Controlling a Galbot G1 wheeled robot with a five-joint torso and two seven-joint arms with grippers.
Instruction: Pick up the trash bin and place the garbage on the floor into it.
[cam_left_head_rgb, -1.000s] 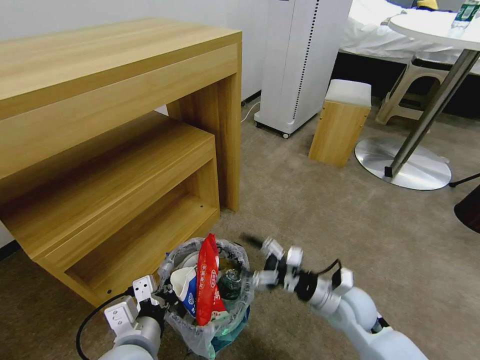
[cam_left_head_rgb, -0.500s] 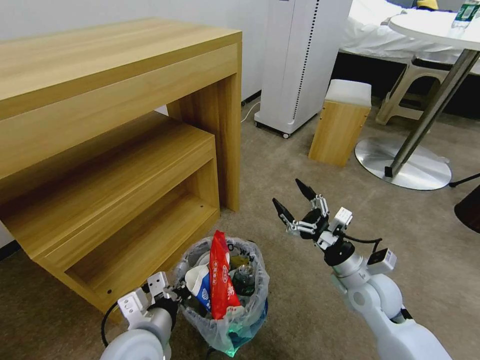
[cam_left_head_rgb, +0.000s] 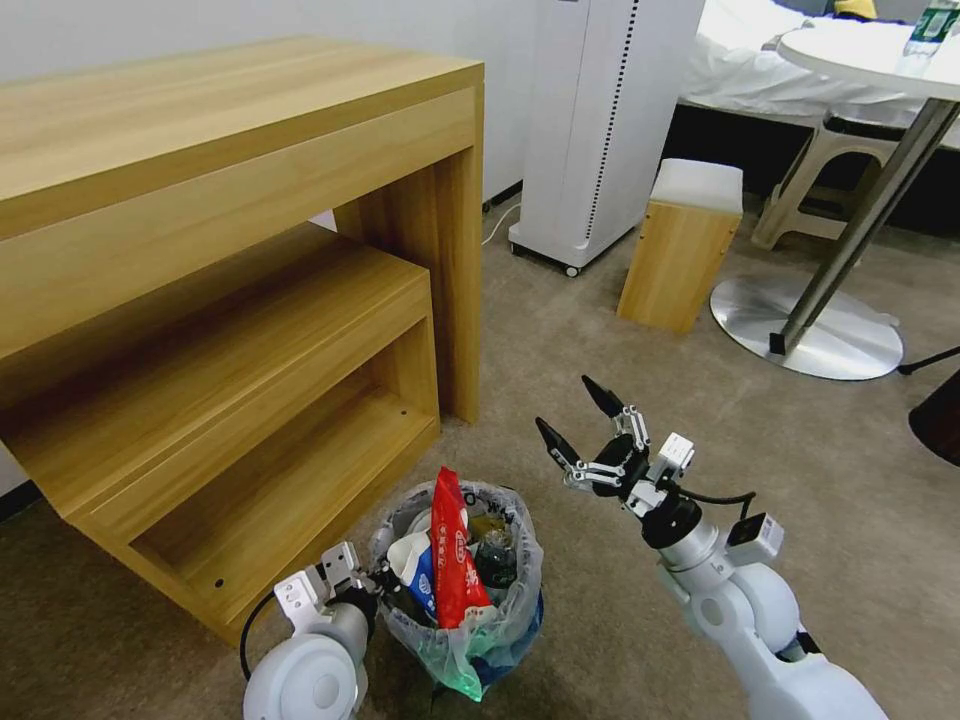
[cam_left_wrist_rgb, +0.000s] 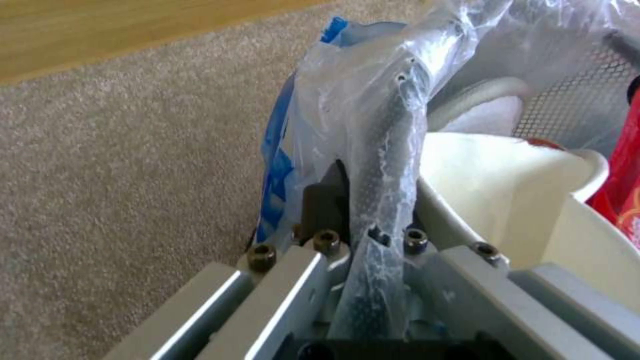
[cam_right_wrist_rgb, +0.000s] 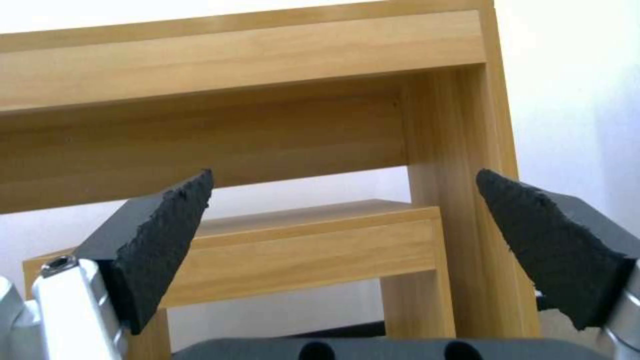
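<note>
We see the trash bin (cam_left_head_rgb: 470, 590) on the floor (cam_left_head_rgb: 600, 330) just beside the wooden counter (cam_left_head_rgb: 230, 270), our left hand (cam_left_head_rgb: 375, 583) pinching its bagged rim (cam_left_wrist_rgb: 383, 165). A red wrapper (cam_left_head_rgb: 455, 560) and white slipper (cam_left_wrist_rgb: 507, 200) stick out. Our right hand (cam_left_head_rgb: 580, 425) hangs spread above open carpet, the wooden stool (cam_left_head_rgb: 680, 245) well apart. Since half a second ago it rose, and bin and left hand shifted right.
</note>
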